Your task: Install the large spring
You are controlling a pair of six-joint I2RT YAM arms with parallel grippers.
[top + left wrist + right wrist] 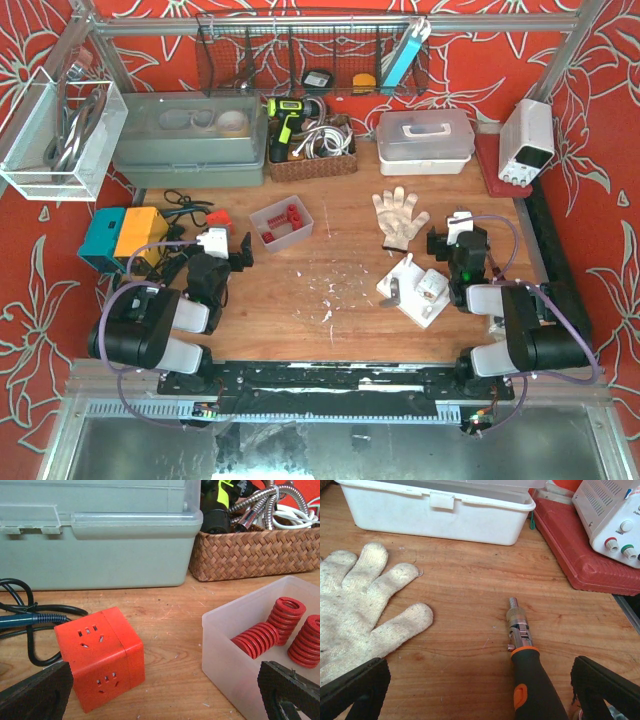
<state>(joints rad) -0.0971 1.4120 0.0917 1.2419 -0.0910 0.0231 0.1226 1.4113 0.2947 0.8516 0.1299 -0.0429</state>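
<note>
Both stood wide open and empty: the left gripper point(224, 247) hovered just left of the bin point(225, 645) where the red springs point(270, 630) lay, seemingly poised to pick one, the right gripper point(455, 233) well right of the bin, over a screwdriver point(530, 675).

Counter point(340, 250): varnished wood, satin sheen, scuffed, white flecks mid-frame.
Red springs point(255, 639): coated metal coil, semi-gloss.
Their bin point(220, 645): frosted translucent plastic, smooth.
Power cube point(100, 665): red plastic, satin.
Grey tote point(100, 555): smooth plastic, dull.
Basket point(250, 555): woven wicker, rough.
Hoses point(260, 502) in it: ribbed bright metal.
Glove point(355, 610): knit cloth, off-white, grubby.
Screwdriver point(524, 660): bare metal chuck, matt black grip with orange plastic insert.
White box point(435, 515): glossy plastic.
Red case point(585, 565), upper right: textured matt plastic.
</note>
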